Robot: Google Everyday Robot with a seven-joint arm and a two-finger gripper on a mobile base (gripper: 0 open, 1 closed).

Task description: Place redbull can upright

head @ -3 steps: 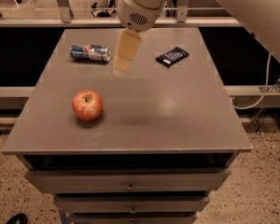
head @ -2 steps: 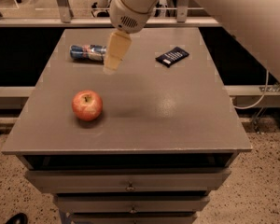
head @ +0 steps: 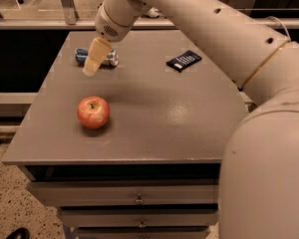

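Observation:
The redbull can (head: 107,58) lies on its side at the back left of the grey table (head: 159,113), blue and silver, its silver end pointing right. My gripper (head: 92,67) hangs from the white arm just in front of the can and covers its middle. Its pale yellow fingers (head: 96,55) point down and to the left, above the table surface. It holds nothing that I can see.
A red apple (head: 93,112) sits at the front left of the table. A flat dark blue packet (head: 184,60) with white print lies at the back right. My large white arm (head: 249,73) fills the right side. Drawers (head: 134,200) sit under the tabletop.
My gripper has moved left, from the middle back of the table to over the redbull can. The can, apple and packet have stayed in place.

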